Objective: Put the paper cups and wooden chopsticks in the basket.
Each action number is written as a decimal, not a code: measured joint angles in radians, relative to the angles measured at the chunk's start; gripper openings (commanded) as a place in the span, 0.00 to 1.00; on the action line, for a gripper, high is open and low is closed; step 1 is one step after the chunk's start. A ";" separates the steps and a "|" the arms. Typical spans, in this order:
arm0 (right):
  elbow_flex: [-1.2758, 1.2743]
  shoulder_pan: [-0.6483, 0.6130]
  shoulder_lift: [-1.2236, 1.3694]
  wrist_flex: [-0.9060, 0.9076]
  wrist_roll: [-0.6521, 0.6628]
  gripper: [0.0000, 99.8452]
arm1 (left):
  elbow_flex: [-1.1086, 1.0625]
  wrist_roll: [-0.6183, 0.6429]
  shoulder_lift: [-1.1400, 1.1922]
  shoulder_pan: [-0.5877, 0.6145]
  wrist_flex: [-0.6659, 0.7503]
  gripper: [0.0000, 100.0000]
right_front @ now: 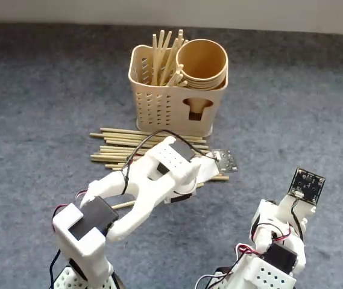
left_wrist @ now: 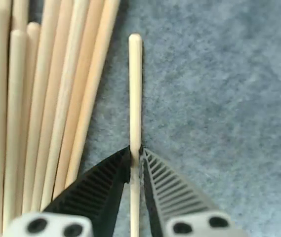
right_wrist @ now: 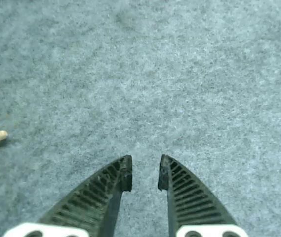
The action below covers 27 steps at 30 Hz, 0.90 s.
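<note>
The basket (right_front: pixel 159 105) is smooth, slotted cream plastic. Inside it the paper cups (right_front: pixel 202 60) look matt tan. The chopsticks (right_front: pixel 120 144) just in front of it are pale, smooth bare wood. Fuzzy grey cloth covers the table (right_front: pixel 32 108). The left gripper (left_wrist: pixel 136 154) has ribbed matt black plastic fingers (left_wrist: pixel 100 182).

Grey carpet (right_front: pixel 316 108) tabletop, evenly lit; pale wall (right_front: pixel 159 11) behind

Held chopstick (left_wrist: pixel 135 89) runs off the edge; left arm (right_front: pixel 159 174) covers loose chopsticks (right_front: pixel 120 141).
</note>
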State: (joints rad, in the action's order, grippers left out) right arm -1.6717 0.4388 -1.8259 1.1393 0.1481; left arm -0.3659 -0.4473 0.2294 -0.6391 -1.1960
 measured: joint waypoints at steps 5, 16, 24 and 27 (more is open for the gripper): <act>0.000 0.000 0.000 0.000 0.000 0.11 | 0.000 0.000 -0.008 -0.012 -0.017 0.02; 0.000 0.000 0.000 0.000 0.000 0.11 | -0.167 0.003 -0.370 -0.018 -0.046 0.02; 0.000 0.000 0.000 0.000 0.000 0.11 | -0.221 0.081 -0.591 0.034 -0.029 0.02; 0.000 0.000 0.000 0.000 0.000 0.11 | -0.247 0.118 -0.671 0.049 -0.003 0.02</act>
State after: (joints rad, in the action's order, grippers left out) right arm -1.6717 0.4388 -1.8259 1.1393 0.1481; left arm -0.6130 -0.3291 -0.4411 -0.5900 -1.1991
